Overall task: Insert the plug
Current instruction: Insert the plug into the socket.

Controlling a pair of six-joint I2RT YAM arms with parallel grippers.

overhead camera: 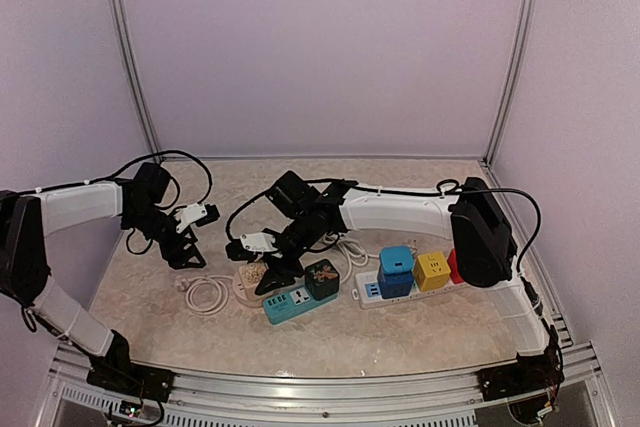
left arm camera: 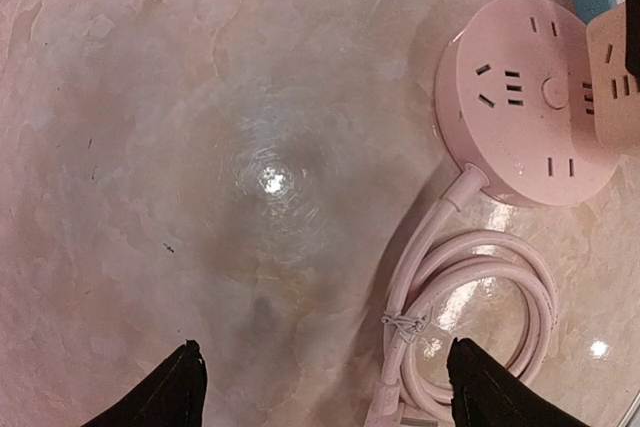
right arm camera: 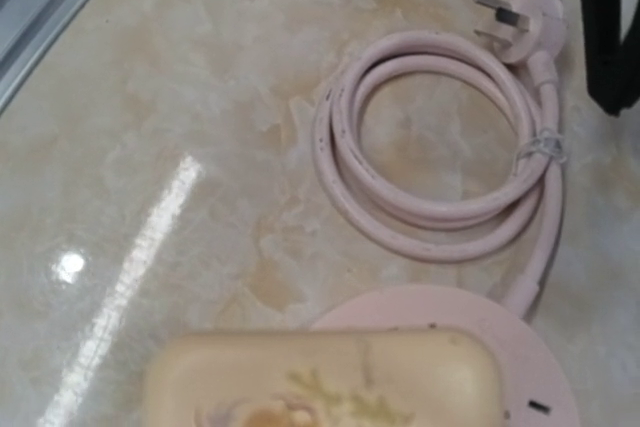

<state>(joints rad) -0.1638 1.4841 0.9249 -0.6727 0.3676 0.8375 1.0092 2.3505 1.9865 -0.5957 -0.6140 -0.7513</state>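
A: Nearest the top camera are the two arm bases at the near edge. The right arm [overhead camera: 400, 212] reaches across to the middle of the worktop, and the left arm [overhead camera: 75, 205] sits by the left edge.

B: And the claws?

A: The left gripper [left arm camera: 322, 367] has its fingers spread wide over bare worktop and holds nothing. The right gripper [overhead camera: 268, 265] hangs over the pink hub [left arm camera: 525, 102], just beside the teal strip [overhead camera: 290, 304]. Its fingers are outside its own camera's view, but it most likely grips a cream block.

B: Where is the plug?

A: There are two candidates. The hub's coiled cord [right arm camera: 430, 222] lies toward the left edge from the hub. The cream block [right arm camera: 320, 377] overlaps the hub's rim directly under the right wrist, with its pins hidden. The pink plug [right arm camera: 520, 12] lies loose at the cord's end, near the left claw.

B: What could go wrong?

A: Most likely a skewed entry. The block sits off the hub's centre, so pressing down with the pins off their slots would probably jam or tilt it. Nothing braces the hub, so a push may slide it against the teal strip or onto its own cord.
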